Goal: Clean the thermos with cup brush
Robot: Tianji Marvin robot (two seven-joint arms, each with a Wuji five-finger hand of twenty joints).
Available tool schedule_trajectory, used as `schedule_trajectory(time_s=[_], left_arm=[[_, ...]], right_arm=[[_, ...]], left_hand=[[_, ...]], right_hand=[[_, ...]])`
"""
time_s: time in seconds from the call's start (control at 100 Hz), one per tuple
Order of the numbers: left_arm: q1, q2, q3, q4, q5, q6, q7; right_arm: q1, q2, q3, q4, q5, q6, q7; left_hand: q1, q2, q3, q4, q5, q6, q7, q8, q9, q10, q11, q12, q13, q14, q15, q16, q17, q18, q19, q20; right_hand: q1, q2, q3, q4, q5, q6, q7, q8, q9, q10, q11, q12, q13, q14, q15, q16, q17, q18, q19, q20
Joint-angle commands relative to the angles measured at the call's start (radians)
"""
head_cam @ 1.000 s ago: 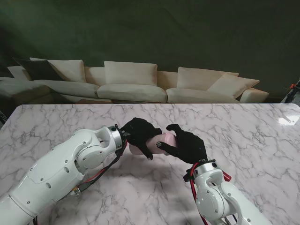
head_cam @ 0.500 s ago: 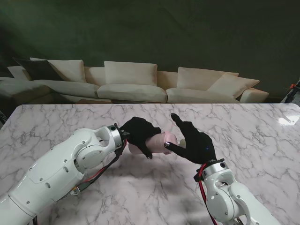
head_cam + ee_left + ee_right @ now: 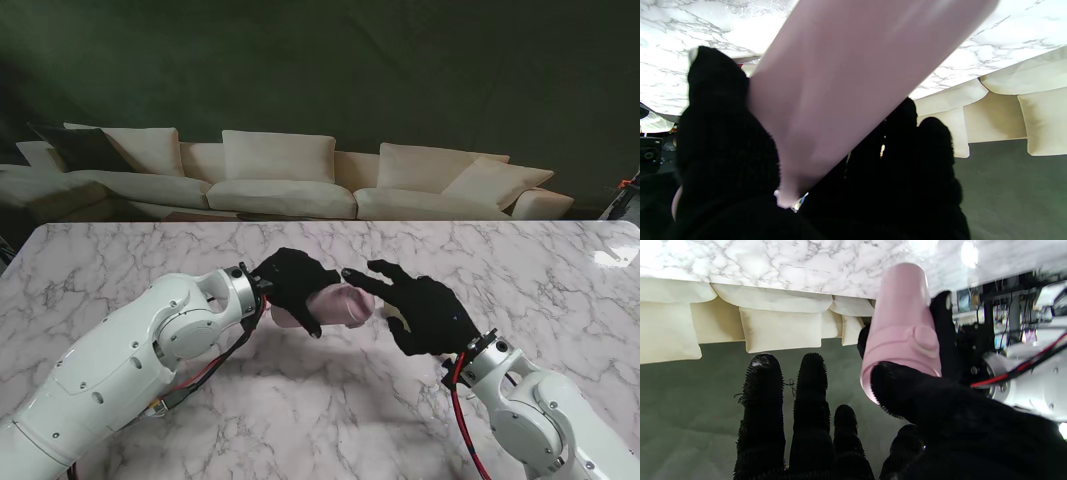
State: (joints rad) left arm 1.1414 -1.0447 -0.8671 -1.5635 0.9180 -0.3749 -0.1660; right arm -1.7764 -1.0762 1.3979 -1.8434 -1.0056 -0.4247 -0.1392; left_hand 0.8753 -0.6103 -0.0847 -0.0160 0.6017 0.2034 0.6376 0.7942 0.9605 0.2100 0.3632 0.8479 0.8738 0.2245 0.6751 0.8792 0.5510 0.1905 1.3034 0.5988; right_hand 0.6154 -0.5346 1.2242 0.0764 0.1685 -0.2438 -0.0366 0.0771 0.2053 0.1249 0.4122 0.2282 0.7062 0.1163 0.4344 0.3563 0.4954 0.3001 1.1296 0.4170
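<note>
My left hand (image 3: 292, 284) holds the pink thermos (image 3: 338, 303) off the marble table (image 3: 540, 270).

My fingers wrap its body, and it lies roughly level with the capped end pointing to my right (a round button shows on the cap). My right hand (image 3: 425, 308) holds nothing, fingers (image 3: 811, 396) spread, thumb at the cap end; I cannot tell whether it touches.
</note>
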Motion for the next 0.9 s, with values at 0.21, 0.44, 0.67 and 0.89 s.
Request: schedule_trajectory(time_s=[0.21, 0.44, 0.67, 0.89], left_arm=[[-0.003, -0.001, -0.001, -0.009, 0.001, -0.012, -0.005], [-0.006, -0.001, 0.008, -0.007, -0.004, -0.011, -0.006], [-0.008, -0.001, 0.013, -0.008, -0.008, -0.008, -0.011], [-0.017, -0.002, 0.021, -0.003, -0.014, -0.002, -0.016]], right_arm=[[0.073, 0.021, -0.030, 0.053, -0.112, -0.005, -0.034], [0.110, 0.030, -0.076, 0.078, -0.180, 0.021, -0.070], [0.134, 0.022, -0.116, 0.099, -0.151, 0.068, -0.096], [0.144, 0.015, -0.157, 0.119, -0.141, 0.125, -0.142]], left_hand=[[0.259, 0.278, 0.528, 0.111, 0.081, -0.200, 0.165, 0.069, 0.072, -0.078, 0.130, 0.060, 0.035, 0.010, 0.056, 0.009, 0.004, -0.052, 0.034, 0.024], [0.259, 0.279, 0.528, 0.111, 0.081, -0.201, 0.165, 0.070, 0.071, -0.078, 0.130, 0.059, 0.033, 0.010, 0.055, 0.009, 0.003, -0.051, 0.034, 0.025], [0.260, 0.279, 0.528, 0.110, 0.081, -0.200, 0.165, 0.070, 0.071, -0.078, 0.130, 0.059, 0.033, 0.011, 0.054, 0.009, 0.003, -0.051, 0.034, 0.025], [0.260, 0.279, 0.528, 0.110, 0.081, -0.200, 0.165, 0.070, 0.072, -0.079, 0.130, 0.059, 0.034, 0.011, 0.055, 0.009, 0.003, -0.051, 0.034, 0.024]], right_hand=[[0.000, 0.001, -0.070, -0.098, -0.008, -0.115, 0.017, 0.148, -0.028, -0.031, -0.051, -0.021, -0.062, -0.045, 0.015, 0.009, -0.076, 0.065, -0.011, 0.040], [-0.147, -0.005, -0.295, -0.150, -0.026, -0.078, 0.041, 0.374, -0.030, -0.025, -0.028, -0.010, -0.060, -0.055, 0.024, 0.025, -0.093, 0.067, -0.010, 0.086], [-0.235, 0.037, -0.356, -0.195, -0.021, -0.033, 0.551, 0.582, -0.030, -0.014, 0.135, 0.050, -0.018, -0.093, 0.022, 0.024, -0.068, 0.059, 0.007, 0.101], [-0.357, 0.103, -0.430, -0.214, 0.066, -0.127, 0.981, 0.672, -0.022, -0.031, 0.270, 0.098, -0.010, -0.086, 0.073, 0.057, -0.093, 0.113, 0.016, 0.133]])
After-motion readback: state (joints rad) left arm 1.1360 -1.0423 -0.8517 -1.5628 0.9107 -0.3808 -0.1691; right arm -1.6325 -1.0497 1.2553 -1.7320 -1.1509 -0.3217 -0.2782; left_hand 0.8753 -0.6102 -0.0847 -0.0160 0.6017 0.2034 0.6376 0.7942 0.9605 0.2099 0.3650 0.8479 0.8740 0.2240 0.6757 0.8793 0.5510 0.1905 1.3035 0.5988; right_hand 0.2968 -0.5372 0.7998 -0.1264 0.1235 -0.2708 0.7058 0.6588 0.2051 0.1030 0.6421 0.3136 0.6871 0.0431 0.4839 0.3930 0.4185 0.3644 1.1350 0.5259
